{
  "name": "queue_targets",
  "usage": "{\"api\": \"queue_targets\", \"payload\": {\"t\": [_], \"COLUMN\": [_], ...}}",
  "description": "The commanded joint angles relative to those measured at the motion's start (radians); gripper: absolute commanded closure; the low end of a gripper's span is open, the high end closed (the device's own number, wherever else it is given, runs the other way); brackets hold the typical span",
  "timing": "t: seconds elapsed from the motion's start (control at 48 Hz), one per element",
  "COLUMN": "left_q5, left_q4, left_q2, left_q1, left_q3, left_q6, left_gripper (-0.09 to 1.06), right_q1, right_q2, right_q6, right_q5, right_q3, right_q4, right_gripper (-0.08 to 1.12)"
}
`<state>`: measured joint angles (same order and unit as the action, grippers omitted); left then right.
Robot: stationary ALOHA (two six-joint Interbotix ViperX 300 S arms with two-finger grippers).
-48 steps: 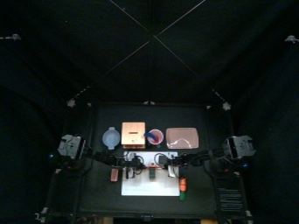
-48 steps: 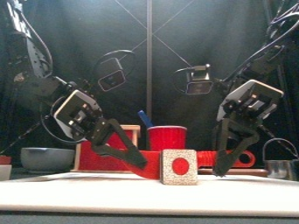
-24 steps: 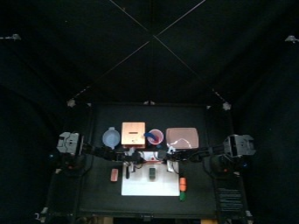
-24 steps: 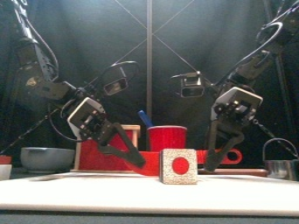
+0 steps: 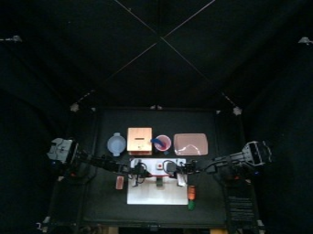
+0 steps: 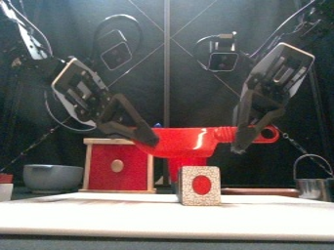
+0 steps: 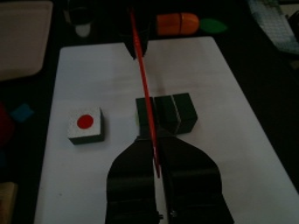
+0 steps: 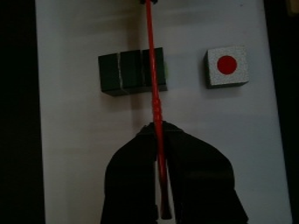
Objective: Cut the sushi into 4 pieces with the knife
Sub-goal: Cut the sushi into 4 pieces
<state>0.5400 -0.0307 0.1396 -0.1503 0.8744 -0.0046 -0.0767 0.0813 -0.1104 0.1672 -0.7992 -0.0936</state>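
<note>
From where I stood, the left gripper (image 7: pixel 156 157) and right gripper (image 8: pixel 156 140) were each clamped tight on the red toy knife (image 8: pixel 151 52), holding it level above the white cutting board (image 7: pixel 233 157). Under the blade lay the dark green sushi roll (image 8: pixel 122 72). One loose piece (image 6: pixel 198 186), white-faced with a red centre, stood near it but apart. The roll looked light and rigid, likely to skid on the smooth board. The blade should press straight down on a seam, and steadying the roll would mean pinching its flat dark sides.

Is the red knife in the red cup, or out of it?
Out. The left gripper and right gripper hold the red knife between them, above the sushi roll on the white board.
</note>
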Motion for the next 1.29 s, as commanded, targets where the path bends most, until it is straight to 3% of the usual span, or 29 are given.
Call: {"api": "queue_targets", "payload": {"t": [0.021,0.271,0.542,0.875,1.0,1.083,1.292], "left_q5": [0.002,0.0,0.0,0.0,0.0,0.0,0.0], "left_q4": [-0.003,-0.005,-0.044,-0.107,-0.106,-0.095,-0.031], "left_q2": [0.006,0.011,0.037,0.155,0.15,0.147,0.13], "left_q1": [-0.021,-0.034,-0.055,-0.049,-0.037,-0.002,0.069], "left_q3": [-0.021,-0.021,-0.021,-0.032,-0.032,-0.032,-0.034], "left_q6": [0.002,-0.002,0.0,0.008,0.011,0.014,0.014], "left_gripper": [0.72,0.72,0.72,0.72,0.72,0.72,0.72], "right_q1": [0.0,-0.012,-0.017,-0.012,0.003,0.029,0.071], "right_q2": [0.002,-0.026,-0.061,-0.14,-0.135,-0.132,-0.123], "right_q6": [-0.002,-0.002,-0.002,-0.002,0.002,0.002,0.0], "right_q5": [-0.014,-0.014,-0.014,-0.018,-0.018,-0.018,-0.014], "right_q3": [0.015,0.015,0.018,0.017,0.017,0.015,0.018], "right_q4": [-0.011,-0.031,-0.032,-0.04,-0.028,-0.009,0.026], "right_gripper": [0.99,0.99,0.99,0.99,0.99,0.99,0.99]}}
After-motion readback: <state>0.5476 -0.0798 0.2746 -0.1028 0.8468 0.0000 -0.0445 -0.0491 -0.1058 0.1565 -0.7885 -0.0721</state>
